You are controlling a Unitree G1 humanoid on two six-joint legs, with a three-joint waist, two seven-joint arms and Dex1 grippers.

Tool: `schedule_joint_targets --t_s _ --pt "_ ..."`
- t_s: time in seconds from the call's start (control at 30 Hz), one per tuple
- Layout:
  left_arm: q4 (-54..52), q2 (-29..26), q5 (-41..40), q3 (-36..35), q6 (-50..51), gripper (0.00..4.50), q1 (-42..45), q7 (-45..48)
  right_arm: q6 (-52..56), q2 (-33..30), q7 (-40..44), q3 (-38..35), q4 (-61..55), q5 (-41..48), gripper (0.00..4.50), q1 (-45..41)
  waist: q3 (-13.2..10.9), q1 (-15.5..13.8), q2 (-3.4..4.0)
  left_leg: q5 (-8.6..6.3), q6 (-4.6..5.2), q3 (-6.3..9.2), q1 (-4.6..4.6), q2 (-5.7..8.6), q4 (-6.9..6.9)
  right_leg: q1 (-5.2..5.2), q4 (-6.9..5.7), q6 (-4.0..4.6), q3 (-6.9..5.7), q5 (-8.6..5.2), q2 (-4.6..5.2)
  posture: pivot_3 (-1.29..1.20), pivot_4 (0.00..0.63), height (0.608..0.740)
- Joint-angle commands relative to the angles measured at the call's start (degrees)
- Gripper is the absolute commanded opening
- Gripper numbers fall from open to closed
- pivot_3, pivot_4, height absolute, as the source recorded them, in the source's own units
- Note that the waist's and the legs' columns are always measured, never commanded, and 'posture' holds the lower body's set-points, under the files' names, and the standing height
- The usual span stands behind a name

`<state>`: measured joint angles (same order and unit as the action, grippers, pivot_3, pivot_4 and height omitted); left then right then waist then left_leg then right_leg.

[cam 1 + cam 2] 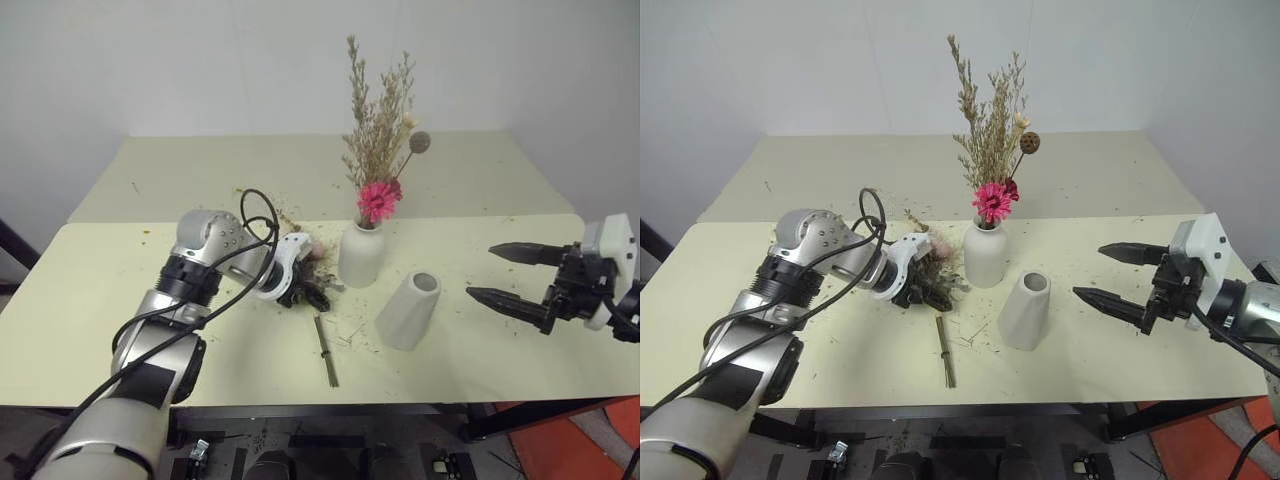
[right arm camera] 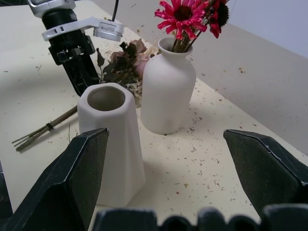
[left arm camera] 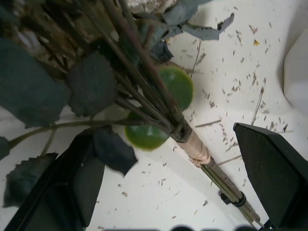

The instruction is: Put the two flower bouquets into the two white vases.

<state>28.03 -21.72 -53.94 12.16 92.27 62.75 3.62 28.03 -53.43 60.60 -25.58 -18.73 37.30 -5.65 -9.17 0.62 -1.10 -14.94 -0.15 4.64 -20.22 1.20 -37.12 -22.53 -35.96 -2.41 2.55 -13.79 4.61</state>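
The dried-grass bouquet (image 1: 378, 140) with its hot-pink flower (image 1: 379, 199) stands upright in the rounded white vase (image 1: 361, 256). Just right of it and nearer the front, the tapered white vase (image 1: 410, 310) stands empty. The rose bouquet (image 1: 312, 262) lies flat on the table left of the rounded vase, stems (image 1: 327, 352) pointing toward the front edge. My left gripper (image 1: 298, 290) points down over it, open, its fingers (image 3: 272, 168) on either side of the bound stems (image 3: 192, 143) without touching them. My right gripper (image 1: 505, 272) hovers open to the right of the tapered vase.
The cream table (image 1: 150, 300) is strewn with dry flower crumbs around the vases. A second table (image 1: 200, 165) adjoins it behind, against the white wall. The left arm's black cable (image 1: 255, 215) loops above the wrist.
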Motion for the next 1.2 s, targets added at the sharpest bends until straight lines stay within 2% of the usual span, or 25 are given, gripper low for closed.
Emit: schedule_joint_targets --t_s 0.03,0.13,0.47,0.53,0.73,1.03,1.1,1.2 --pt "1.9 2.3 0.6 -1.2 0.2 4.26 1.3 -1.4 -1.0 0.2 -0.8 -2.2 -1.8 0.9 4.50 -0.1 0.0 0.0 0.01 0.00 0.00 0.00 0.00 0.03 0.00 0.00 0.00 0.00 0.00 0.00 0.02 0.00 0.150 0.740" --pt "2.3 2.6 0.7 -1.0 0.2 3.58 1.2 -1.6 -0.9 0.4 -1.1 -2.3 -2.0 1.0 4.50 -0.1 0.0 0.1 0.01 0.00 -0.01 0.00 0.00 0.04 0.01 0.01 0.01 -0.01 0.00 -0.01 0.03 0.00 0.150 0.740" --pt "1.7 0.3 1.7 -1.3 0.2 0.60 -0.4 -2.3 -1.3 0.9 -0.8 -1.7 -1.3 1.1 4.50 -0.1 0.0 0.3 0.00 0.01 -0.02 0.00 0.01 0.03 0.01 0.00 0.01 -0.01 0.01 -0.01 0.03 0.00 0.150 0.740" --pt "1.0 -0.6 1.6 -1.5 0.2 0.15 -1.0 -2.6 -1.4 1.0 -0.8 -1.5 -1.1 1.0 4.50 -0.4 0.0 0.3 0.01 0.01 -0.02 0.00 0.02 0.03 0.01 0.00 0.00 -0.01 0.01 -0.01 0.03 0.00 0.150 0.740" --pt "-4.6 -5.6 2.3 -3.1 0.2 0.11 -3.6 -4.5 -1.6 1.0 -0.2 -0.6 -0.1 0.8 4.50 -1.2 0.0 0.4 0.01 0.01 -0.03 0.00 0.01 0.02 0.02 -0.02 0.00 -0.01 0.02 -0.01 0.03 0.00 0.150 0.740" --pt "-11.7 -10.2 8.1 -15.4 -0.3 0.11 -7.3 -9.6 -1.7 -0.4 2.8 0.1 3.3 0.3 4.50 -2.8 0.0 0.3 0.01 0.03 -0.05 0.00 0.00 0.02 0.03 -0.07 -0.01 -0.01 0.03 0.00 0.04 0.00 0.150 0.740" --pt "-16.3 -10.0 10.4 -18.7 -2.9 0.11 -9.3 -9.7 -1.9 -0.8 3.7 0.0 4.1 0.2 4.50 -3.1 0.0 0.2 0.01 0.03 -0.06 0.01 -0.03 0.02 0.06 -0.11 0.00 -0.01 0.02 0.00 0.05 0.00 0.150 0.740" --pt "-24.1 -10.6 12.0 -21.8 -13.4 0.11 -13.4 -5.0 -2.1 -1.9 6.2 -0.7 5.4 0.7 4.50 -3.2 0.0 0.1 0.01 0.10 -0.21 0.00 -0.07 0.03 0.12 -0.19 -0.02 0.01 0.02 0.00 0.10 0.00 0.150 0.740"
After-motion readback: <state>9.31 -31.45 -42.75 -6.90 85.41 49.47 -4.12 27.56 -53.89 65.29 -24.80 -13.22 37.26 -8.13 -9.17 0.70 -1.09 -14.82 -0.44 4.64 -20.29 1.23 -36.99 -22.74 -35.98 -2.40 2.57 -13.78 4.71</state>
